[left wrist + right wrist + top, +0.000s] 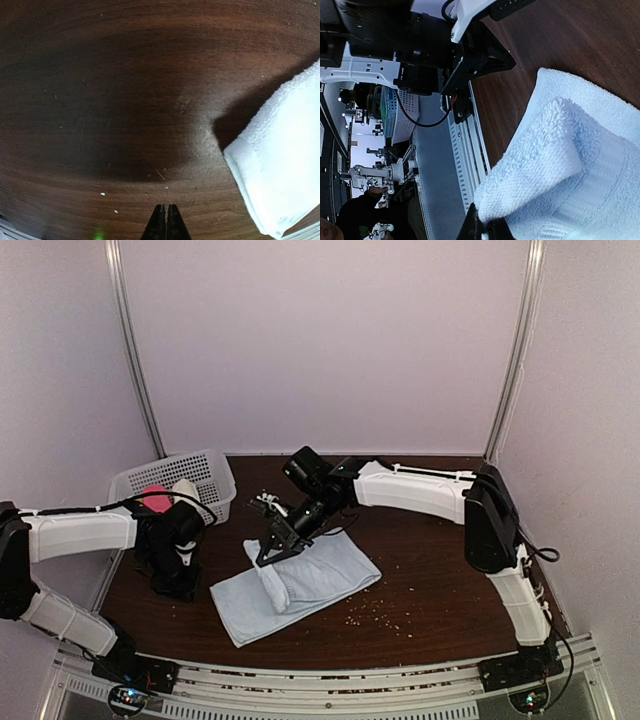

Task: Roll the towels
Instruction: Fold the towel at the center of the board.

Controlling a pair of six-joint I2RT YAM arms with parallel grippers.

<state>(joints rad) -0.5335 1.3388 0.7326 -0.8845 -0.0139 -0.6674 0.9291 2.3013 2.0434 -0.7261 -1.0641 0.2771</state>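
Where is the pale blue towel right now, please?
Top view: the pale blue towel lies on the table, just right of the left gripper, the right gripper pinching its fold.

— Are you reading any label, brand or number anywhere?
— No, nothing legible is showing in any view.
— Even in the room [372, 170] far beyond the right fingers [471, 226]?
— Shapes are showing there, but they are blurring too much for any writing to be read.

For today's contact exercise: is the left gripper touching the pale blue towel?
Apart. Left wrist view: tabletop shows between the left gripper and the pale blue towel.
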